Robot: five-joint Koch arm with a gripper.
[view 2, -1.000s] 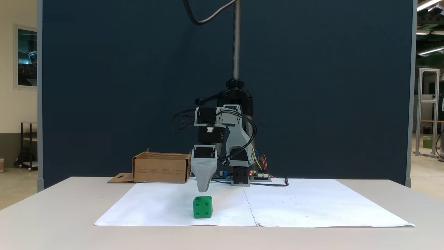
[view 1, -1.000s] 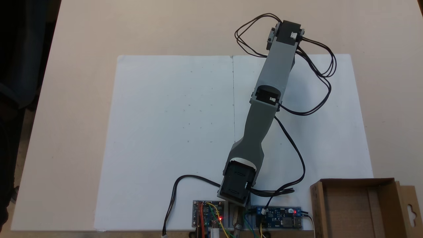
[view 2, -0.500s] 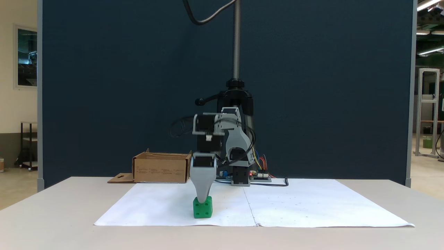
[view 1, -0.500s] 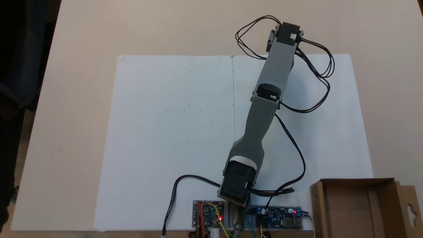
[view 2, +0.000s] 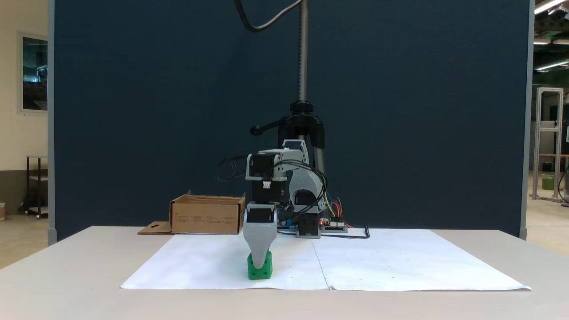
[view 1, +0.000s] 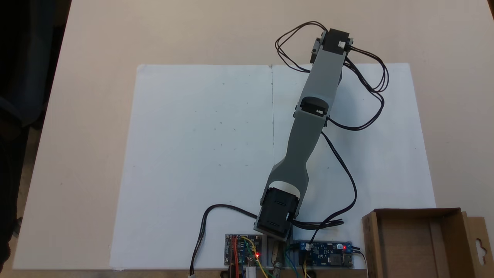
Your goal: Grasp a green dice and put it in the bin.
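Hand: we see the hand (view 2: 259, 266) low in the centre of the front fixed view, its grey finger (view 2: 258, 242) pointing straight down across the front of the dice. The two jaws lie one behind the other from that side, so we cannot tell whether they are spread or pinching.
Dice: the dice (view 2: 265, 272) sits on the paper, just left of its centre crease, in the lower middle of that frame. We see its green lower part and right side; the finger covers the rest.
Bin: the bin (view 2: 206, 216) stands at the back of the table, left of the arm's base in the front view, well apart from the dice. In the top-down fixed view we find it at the lower right corner (view 1: 444, 213), open side up, flap with a cutout on its right.
Arm: in the top-down view the arm (view 1: 308, 131) reaches from the lower centre to the upper right of the frame.
Paper: white paper (view 1: 200, 135) covers the middle of the table (view 1: 96, 46).
Boards: circuit boards (view 1: 326, 255) with lit red lights sit at the arm's base, at the bottom edge.
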